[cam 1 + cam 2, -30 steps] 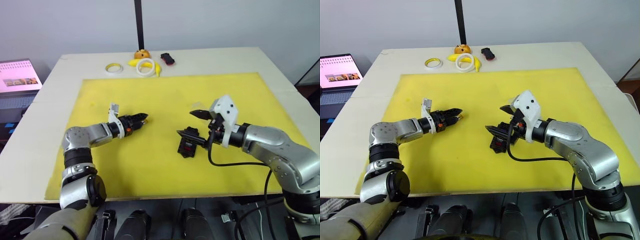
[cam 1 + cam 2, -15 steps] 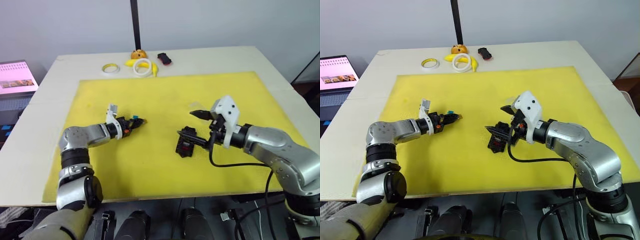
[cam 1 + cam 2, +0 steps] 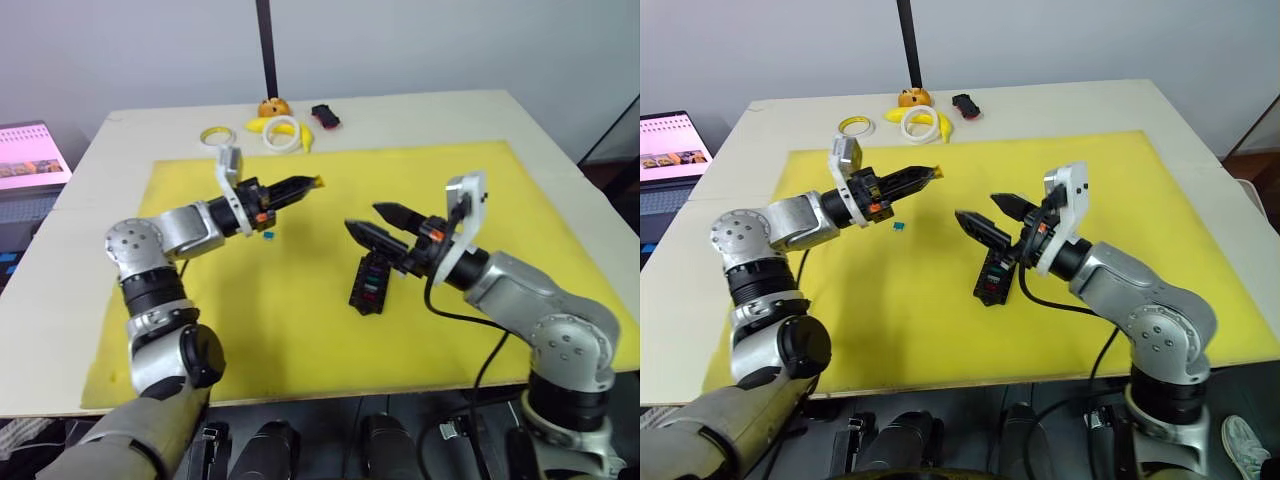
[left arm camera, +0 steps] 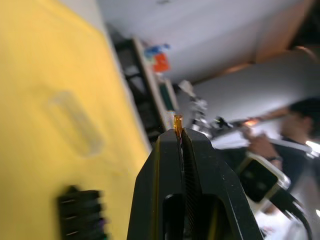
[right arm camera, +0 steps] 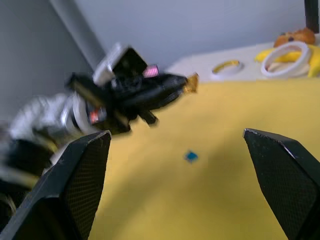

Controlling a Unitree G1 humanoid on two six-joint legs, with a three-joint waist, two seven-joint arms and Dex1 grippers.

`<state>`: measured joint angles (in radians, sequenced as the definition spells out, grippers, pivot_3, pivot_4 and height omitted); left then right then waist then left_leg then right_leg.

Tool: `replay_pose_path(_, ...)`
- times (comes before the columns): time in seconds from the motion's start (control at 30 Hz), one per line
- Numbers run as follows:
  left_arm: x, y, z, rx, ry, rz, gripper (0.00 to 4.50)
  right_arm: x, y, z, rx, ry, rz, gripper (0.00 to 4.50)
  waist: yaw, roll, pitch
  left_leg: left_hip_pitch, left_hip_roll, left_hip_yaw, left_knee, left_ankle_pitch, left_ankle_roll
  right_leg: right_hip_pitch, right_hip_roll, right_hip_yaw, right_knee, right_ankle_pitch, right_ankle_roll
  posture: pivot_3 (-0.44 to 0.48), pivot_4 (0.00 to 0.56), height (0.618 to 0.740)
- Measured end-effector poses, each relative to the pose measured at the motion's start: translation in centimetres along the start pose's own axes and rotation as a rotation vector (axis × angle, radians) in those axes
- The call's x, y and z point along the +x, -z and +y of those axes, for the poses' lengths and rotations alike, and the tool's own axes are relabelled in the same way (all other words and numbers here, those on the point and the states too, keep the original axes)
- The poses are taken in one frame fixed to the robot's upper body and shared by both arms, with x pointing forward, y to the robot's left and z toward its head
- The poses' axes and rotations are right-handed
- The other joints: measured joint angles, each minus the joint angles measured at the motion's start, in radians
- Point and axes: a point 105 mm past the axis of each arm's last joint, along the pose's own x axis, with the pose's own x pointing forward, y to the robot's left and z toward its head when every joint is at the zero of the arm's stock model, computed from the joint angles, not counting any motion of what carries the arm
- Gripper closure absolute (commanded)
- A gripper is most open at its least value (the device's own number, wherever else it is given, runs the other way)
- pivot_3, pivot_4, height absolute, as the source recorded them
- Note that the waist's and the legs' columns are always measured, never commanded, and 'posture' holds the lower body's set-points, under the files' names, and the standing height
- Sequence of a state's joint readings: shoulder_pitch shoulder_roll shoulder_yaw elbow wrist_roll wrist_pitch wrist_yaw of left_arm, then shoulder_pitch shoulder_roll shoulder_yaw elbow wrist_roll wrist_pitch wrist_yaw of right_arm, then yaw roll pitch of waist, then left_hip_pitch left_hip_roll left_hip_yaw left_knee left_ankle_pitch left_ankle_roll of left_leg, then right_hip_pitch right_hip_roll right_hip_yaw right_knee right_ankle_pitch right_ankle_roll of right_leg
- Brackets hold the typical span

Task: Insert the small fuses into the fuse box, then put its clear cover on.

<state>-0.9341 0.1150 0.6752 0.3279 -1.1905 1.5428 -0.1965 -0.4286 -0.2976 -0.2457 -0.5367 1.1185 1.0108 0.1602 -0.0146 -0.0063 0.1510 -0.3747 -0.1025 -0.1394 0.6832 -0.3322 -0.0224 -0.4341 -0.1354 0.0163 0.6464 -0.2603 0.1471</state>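
- Fuse box [image 3: 368, 283] lies on the yellow mat [image 3: 300, 330], near mat centre, a few coloured fuses seated in its slots.
- Right gripper [image 3: 383, 224] hovers just above the box, fingers wide apart, holding nothing.
- Left gripper [image 3: 306, 184] raised over the mat's far-left part, fingers clamped on 1 orange fuse [image 4: 177, 121] at the tips.
- Teal fuse [image 3: 268, 236] loose on the mat, below the left gripper.
- Clear cover [image 4: 76, 121] flat on the mat, beyond the box.
- 2 tape rings [image 3: 283, 131], banana and a black-and-red object at the tabletop's [image 3: 420, 115] far edge.
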Motion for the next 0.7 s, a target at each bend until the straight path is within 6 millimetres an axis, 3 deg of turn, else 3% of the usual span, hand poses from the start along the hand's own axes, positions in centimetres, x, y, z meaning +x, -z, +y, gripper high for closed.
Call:
replay_pose_path(0.3,1.3,0.7,-1.6,-0.008,0.083,-0.002,4.46,1.3,-0.8,-0.6,0.243,0.052,-0.124,0.0,0.0,0.0,0.0,0.0,0.0,0.001,0.0,0.0,0.0,0.0,0.0,0.001,0.0,0.0,0.0,0.0,0.15,0.74)
replay_pose_path(0.4,1.5,0.9,-1.9,-0.005,0.09,0.004,4.5,1.4,-1.0,-0.7,0.283,0.057,-0.143,0.8,0.0,0.0,0.0,0.0,0.0,0.001,0.0,0.0,0.0,0.0,0.0,0.001,0.0,0.0,0.0,0.0,0.15,0.74)
replay_pose_path(0.43,1.6,1.0,-1.8,-0.009,0.088,0.003,4.5,1.5,-1.0,-0.7,0.293,0.056,-0.147,1.25,-0.001,0.0,0.0,0.0,0.0,0.001,0.0,0.0,0.0,0.0,0.0,0.002,0.0,0.0,0.0,0.0,0.15,0.74)
replay_pose_path(0.7,1.8,1.2,-1.9,-0.014,0.084,0.001,4.5,1.8,-1.5,0.0,0.34,0.015,-0.166,1.25,-0.001,0.0,0.0,0.0,0.0,0.001,0.0,0.0,0.0,-0.001,0.001,0.002,0.0,0.0,0.0,0.0,0.15,0.74)
